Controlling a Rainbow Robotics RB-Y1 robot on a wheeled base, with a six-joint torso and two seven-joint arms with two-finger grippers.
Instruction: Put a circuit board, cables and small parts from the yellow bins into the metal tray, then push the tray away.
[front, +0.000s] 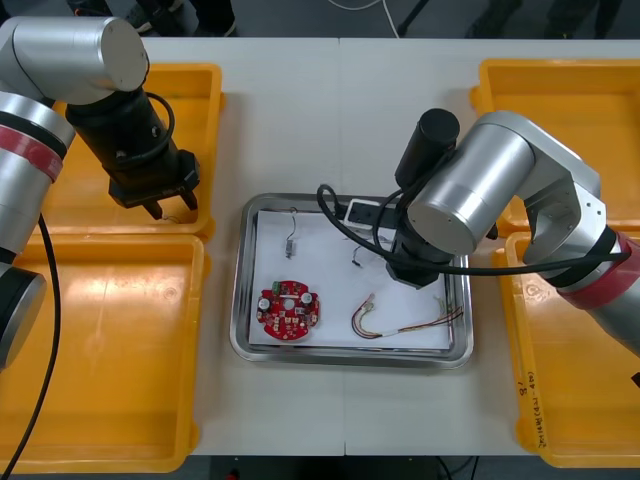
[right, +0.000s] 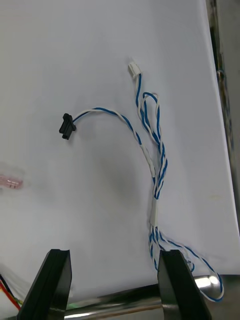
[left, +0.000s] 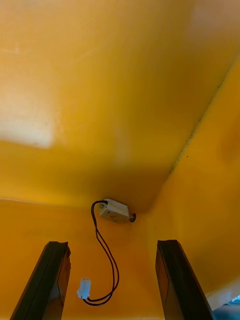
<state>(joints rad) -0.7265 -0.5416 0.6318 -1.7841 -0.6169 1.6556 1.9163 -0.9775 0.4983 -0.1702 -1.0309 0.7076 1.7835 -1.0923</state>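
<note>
The table (front: 300, 120) has a light, matt surface. Bare surface is exposed along the far edge, down the middle, and in a narrow band along the near edge.

A thin seam (front: 340, 110) runs straight from the far edge toward the near edge, roughly midway between the left and right edges. It shows again close to the near edge.

Beyond the far edge lies a dark floor (front: 290, 15). A thin, curved white line (front: 358, 5) rests on that floor just past the far edge, near the seam; its kind cannot be determined.
</note>
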